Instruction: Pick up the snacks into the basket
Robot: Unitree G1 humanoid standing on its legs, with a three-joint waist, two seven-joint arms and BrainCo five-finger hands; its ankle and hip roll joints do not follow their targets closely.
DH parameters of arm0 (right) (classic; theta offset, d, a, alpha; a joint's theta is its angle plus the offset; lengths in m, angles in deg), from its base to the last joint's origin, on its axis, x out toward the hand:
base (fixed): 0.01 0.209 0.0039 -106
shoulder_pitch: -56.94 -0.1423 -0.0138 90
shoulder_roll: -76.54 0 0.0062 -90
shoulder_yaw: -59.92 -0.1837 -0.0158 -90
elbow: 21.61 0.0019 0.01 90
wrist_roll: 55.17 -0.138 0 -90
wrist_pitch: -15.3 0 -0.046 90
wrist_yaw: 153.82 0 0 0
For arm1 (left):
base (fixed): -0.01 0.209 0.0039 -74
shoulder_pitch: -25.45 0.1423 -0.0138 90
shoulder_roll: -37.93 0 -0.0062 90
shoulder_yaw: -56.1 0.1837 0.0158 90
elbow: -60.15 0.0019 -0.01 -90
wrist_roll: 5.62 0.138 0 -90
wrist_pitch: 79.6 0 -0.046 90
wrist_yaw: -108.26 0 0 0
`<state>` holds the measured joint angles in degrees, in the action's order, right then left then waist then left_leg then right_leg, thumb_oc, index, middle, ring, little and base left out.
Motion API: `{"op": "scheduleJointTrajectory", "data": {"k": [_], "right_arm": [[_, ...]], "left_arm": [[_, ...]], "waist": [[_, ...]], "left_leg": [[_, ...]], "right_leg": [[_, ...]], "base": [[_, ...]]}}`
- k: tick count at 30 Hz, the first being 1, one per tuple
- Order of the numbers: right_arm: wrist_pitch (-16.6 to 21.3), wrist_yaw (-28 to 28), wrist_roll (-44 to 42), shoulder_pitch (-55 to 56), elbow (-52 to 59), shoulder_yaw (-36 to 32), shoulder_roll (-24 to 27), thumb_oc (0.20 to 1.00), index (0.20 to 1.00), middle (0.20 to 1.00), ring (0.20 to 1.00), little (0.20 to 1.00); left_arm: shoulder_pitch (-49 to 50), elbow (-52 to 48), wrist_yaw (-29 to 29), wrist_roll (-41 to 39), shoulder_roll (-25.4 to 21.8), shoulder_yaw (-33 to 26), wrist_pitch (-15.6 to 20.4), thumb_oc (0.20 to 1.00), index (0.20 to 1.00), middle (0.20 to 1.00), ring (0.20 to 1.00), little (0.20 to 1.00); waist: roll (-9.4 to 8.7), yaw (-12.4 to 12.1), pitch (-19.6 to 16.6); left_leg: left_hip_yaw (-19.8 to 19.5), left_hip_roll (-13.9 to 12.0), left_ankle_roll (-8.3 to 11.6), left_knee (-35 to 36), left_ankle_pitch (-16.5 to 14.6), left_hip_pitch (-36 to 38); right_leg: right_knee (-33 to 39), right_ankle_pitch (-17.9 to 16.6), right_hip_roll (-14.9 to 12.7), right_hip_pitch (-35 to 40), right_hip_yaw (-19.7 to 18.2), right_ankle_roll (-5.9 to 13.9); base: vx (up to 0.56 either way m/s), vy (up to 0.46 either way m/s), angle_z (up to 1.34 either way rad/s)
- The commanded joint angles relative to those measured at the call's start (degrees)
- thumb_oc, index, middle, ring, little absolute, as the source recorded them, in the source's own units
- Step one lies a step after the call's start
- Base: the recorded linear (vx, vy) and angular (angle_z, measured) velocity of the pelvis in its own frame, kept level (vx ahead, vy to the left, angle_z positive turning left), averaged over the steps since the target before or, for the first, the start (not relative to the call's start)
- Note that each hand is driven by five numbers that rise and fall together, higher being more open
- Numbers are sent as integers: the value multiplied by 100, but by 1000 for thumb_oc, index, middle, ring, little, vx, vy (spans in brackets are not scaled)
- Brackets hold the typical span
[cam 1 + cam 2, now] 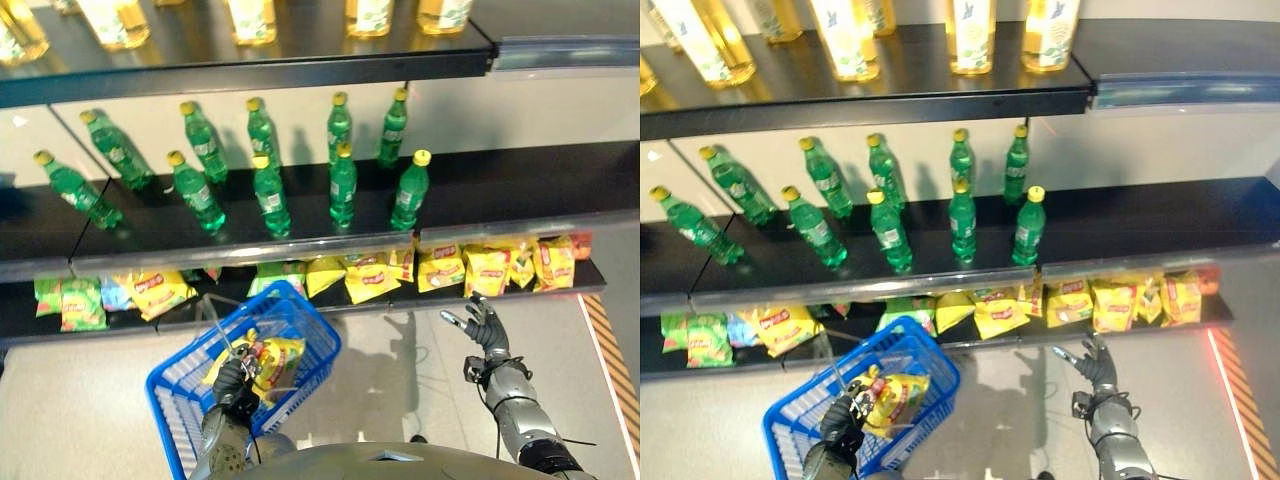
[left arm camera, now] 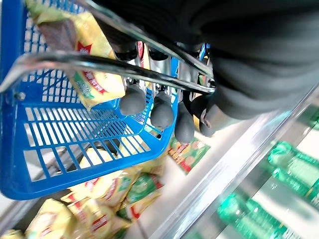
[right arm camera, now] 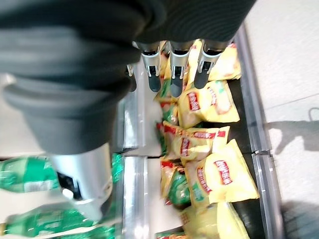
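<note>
We had our left hand (image 1: 232,385) curled round the wire handle (image 2: 99,63) of the blue basket (image 1: 300,325), which hung in front of the bottom shelf (image 1: 590,278), toward its left end. One yellow snack bag (image 1: 275,360) already lay inside the basket, so we judged the task partly done and the next reach in hand. Our right hand (image 1: 484,325) was raised with its fingers loose and spread, gripping nothing, just in front of the yellow snack bags (image 1: 487,268) at the right end of that shelf. In our view the next move called for carrying that hand forward onto one bag near the shelf's front edge, closing on it without dragging its neighbours, then bringing it across to the basket. We counted ten green bottles (image 1: 342,185) on the middle shelf. On the top shelf stood yellow bottles (image 1: 971,35), cut off by the frame, so we could not count them. The snack bags overlapped too much for a sure count, though roughly a dozen showed.
</note>
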<state>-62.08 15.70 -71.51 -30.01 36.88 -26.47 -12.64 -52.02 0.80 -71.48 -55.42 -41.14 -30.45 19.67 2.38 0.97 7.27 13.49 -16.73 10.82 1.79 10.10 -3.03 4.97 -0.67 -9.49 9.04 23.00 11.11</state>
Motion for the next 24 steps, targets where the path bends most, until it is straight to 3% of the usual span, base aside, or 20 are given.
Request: {"op": "scheduleJointTrajectory", "data": {"k": [1, 2, 4, 6, 7, 8, 9, 10, 12, 13, 14, 17, 19, 20, 21, 22, 24], "right_arm": [[390, -131, 111, -274, 199, -1, 9, 1000, 1000, 1000, 1000, 1000], [362, -136, 101, -259, 149, 13, 40, 1000, 1000, 1000, 1000, 1000], [349, -141, 83, -263, 170, 5, 57, 1000, 1000, 1000, 1000, 1000], [326, -111, 43, -282, 175, 2, 52, 1000, 1000, 1000, 1000, 1000], [317, -92, 23, -279, 184, 2, 41, 1000, 1000, 1000, 1000, 1000], [323, -79, -6, -274, 171, -15, 18, 1000, 1000, 1000, 1000, 1000], [322, -72, -12, -262, 168, -34, -8, 1000, 1000, 1000, 1000, 1000], [314, -34, 7, -277, 147, -36, -28, 1000, 1000, 1000, 1000, 1000], [300, -26, 60, -280, 183, -26, -40, 1000, 1000, 1000, 1000, 1000], [267, -30, 77, -321, 104, -54, -95, 1000, 1000, 1000, 1000, 1000], [264, -41, 77, -379, 112, -155, -150, 1000, 1000, 1000, 1000, 1000], [253, -72, 183, -421, 214, -171, -147, 1000, 1000, 1000, 1000, 1000], [302, -170, 171, -460, 280, -263, -164, 1000, 1000, 1000, 1000, 1000], [307, -224, 198, -452, 324, -286, -188, 1000, 1000, 1000, 1000, 1000], [306, -228, 202, -453, 330, -287, -193, 1000, 1000, 1000, 1000, 1000], [313, -232, 208, -451, 345, -262, -213, 1000, 1000, 1000, 1000, 1000], [287, -215, 274, -403, 333, -176, -224, 1000, 1000, 1000, 1000, 1000]], "left_arm": [[-405, -481, -118, 11, -442, -323, 516, 200, 200, 200, 200, 200], [-383, -484, -156, 98, -427, -266, 474, 200, 200, 200, 200, 200], [-384, -496, -155, 149, -422, -234, 461, 200, 200, 200, 200, 200], [-387, -518, -177, 224, -420, -205, 453, 200, 200, 200, 200, 200], [-387, -507, -169, 321, -428, -189, 446, 200, 200, 200, 200, 200], [-390, -496, -167, 350, -417, -177, 431, 200, 200, 200, 200, 200], [-384, -485, -166, 336, -393, -176, 417, 200, 200, 200, 200, 200], [-349, -499, -182, 395, -377, -130, 457, 200, 200, 200, 200, 200], [-317, -559, -185, 367, -384, -143, 468, 200, 200, 200, 200, 200], [-246, -630, -195, 395, -387, -123, 459, 200, 200, 200, 200, 200], [-278, -712, -214, 402, -503, -139, 446, 200, 200, 200, 200, 200], [-239, -866, -240, 394, -613, -125, 486, 200, 200, 200, 200, 200], [-238, -934, -244, 394, -711, -132, 486, 200, 200, 200, 200, 200], [-253, -911, -238, 372, -755, -182, 491, 200, 200, 200, 200, 200], [-258, -910, -239, 370, -758, -183, 491, 200, 200, 200, 200, 200], [-280, -872, -212, 401, -765, -218, 489, 200, 200, 200, 200, 200], [-295, -769, -183, 357, -737, -271, 512, 200, 200, 200, 200, 200]], "waist": [[-162, 72, -98], [-172, 105, -60], [-203, 101, -35], [-245, 36, -28], [-304, 2, -41], [-307, -29, -59], [-278, -31, -112], [-284, -74, -126], [-292, -113, -124], [-318, -198, -136], [-303, -121, 9], [-249, -70, 137], [-249, -99, 171], [-241, -163, 162], [-248, -149, 191], [-279, -151, 171], [-388, -167, 195]], "left_leg": [[700, -867, 274, -690, 981, 343], [997, -877, 281, -1036, 975, 235], [1150, -815, 256, -1396, 792, 108], [1061, -361, 111, -1477, 313, -112], [997, 56, -100, -1341, -48, -256], [991, 385, -224, -968, -197, -310], [1138, 581, -328, -261, -149, -106], [925, 785, -417, -268, -298, -79], [888, 858, -536, -212, -273, -81], [726, 1098, -682, -7, -433, 119], [951, 1062, -778, 196, -379, 322], [910, 1069, -891, 165, -422, 368], [832, 1057, -784, 139, -504, 394], [761, 965, -701, 139, -572, 430], [805, 955, -738, 103, -517, 393], [730, 905, -650, 124, -611, 476], [747, 864, -646, 11, -604, 557]], "right_leg": [[-9, 2, 114, -150, 74, -400], [3, 67, 158, -124, 100, -467], [3, 98, 145, -114, 106, -518], [3, 100, 89, -120, 93, -484], [3, 67, 21, -128, 90, -446], [3, 19, 29, -120, 120, -416], [3, -25, -5, -112, 163, -310], [3, -60, -19, -116, 123, -290], [2, -185, -47, -122, 200, -284], [-379, -339, -257, -146, 261, -115], [-1445, -627, -505, -644, 217, 149], [-1972, -681, -613, -1070, -83, 292], [-1556, -615, -756, -1143, -84, 264], [-1036, -774, -1020, -1083, 186, 215], [-972, -853, -1015, -1060, 264, 154], [-677, -857, -1052, -1082, 185, 219], [-620, -827, -900, -983, 108, 135]], "base": [[100, -223, 52], [101, -217, 47], [25, -148, 36], [37, -81, 18], [78, -1, -7], [131, 93, -1], [168, 107, 11], [121, 142, -2], [94, 99, -33], [186, 170, -32], [186, 173, -32], [67, 47, -23], [175, -107, -9], [119, -163, 12], [138, -212, 8], [63, -159, 3], [141, -177, 28]]}}
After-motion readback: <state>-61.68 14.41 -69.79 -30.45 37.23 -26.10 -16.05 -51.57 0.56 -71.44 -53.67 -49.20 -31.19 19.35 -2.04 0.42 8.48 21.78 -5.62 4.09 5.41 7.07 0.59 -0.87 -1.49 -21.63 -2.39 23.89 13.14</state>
